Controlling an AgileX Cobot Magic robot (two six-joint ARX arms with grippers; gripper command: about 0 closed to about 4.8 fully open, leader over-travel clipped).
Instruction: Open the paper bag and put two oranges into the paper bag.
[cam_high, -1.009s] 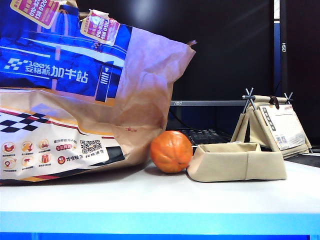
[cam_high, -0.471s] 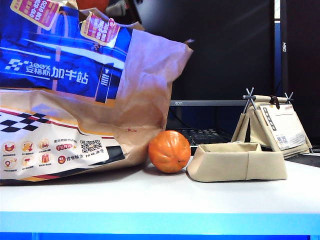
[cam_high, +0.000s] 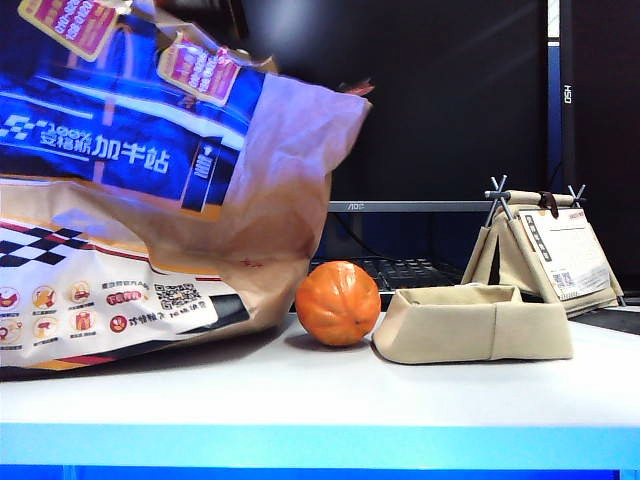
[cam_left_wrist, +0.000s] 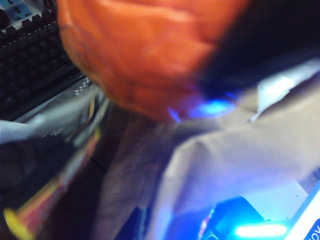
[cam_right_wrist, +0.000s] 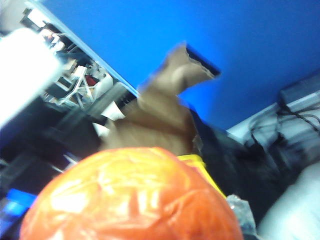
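"What's the right gripper (cam_left_wrist: 225, 60) doing?"

"It's clamped wide around the carried orange (cam_right_wrist: 135, 195), up over the mouth of the paper bag (cam_high: 150, 200). A moment ago that fruit peeked above the bag's top edge; now it's out of sight from the front, so I'd say it's heading inside."

"And the left gripper?"

"Closed tight up by the bag's opening. It's too blurred to see whether it's pinching the rim."

"Did the bag move?"

"Yes, its top has just lurched over to the left. The second orange (cam_high: 338, 303) has crept slightly leftwards. It sits on the table (cam_high: 300, 400) between the bag and the fabric tray (cam_high: 470, 325), waiting its turn."
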